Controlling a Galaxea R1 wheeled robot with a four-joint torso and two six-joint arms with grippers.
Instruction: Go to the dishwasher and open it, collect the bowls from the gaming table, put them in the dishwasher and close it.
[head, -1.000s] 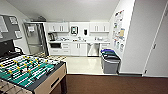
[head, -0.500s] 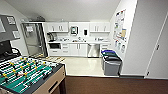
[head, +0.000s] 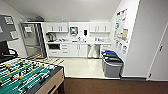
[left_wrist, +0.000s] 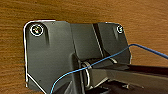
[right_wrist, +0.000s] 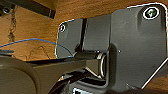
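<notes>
The dishwasher (head: 93, 50), with a steel front, stands shut under the counter at the far end of the kitchenette, between white cabinets. The gaming table (head: 27, 76), a table-football table with a green field and rods, fills the near left corner of the head view. I cannot make out bowls on it. In both wrist views my arms' dark plates hang over a brown wood-grain floor (left_wrist: 82, 11), and a thin blue cable (left_wrist: 105, 58) crosses in front.
A tall steel fridge (head: 32, 40) stands at the back left. Grey bins (head: 112, 65) with blue and green lids line the right wall under posters (head: 121, 30). Pale tiles (head: 82, 67) lead to the counter, with dark floor (head: 112, 86) in front. A door (head: 160, 57) is at the right.
The whole head picture has shifted slightly, so the camera moved a little. The football table sits a touch lower in the frame. Nothing in the room has moved.
</notes>
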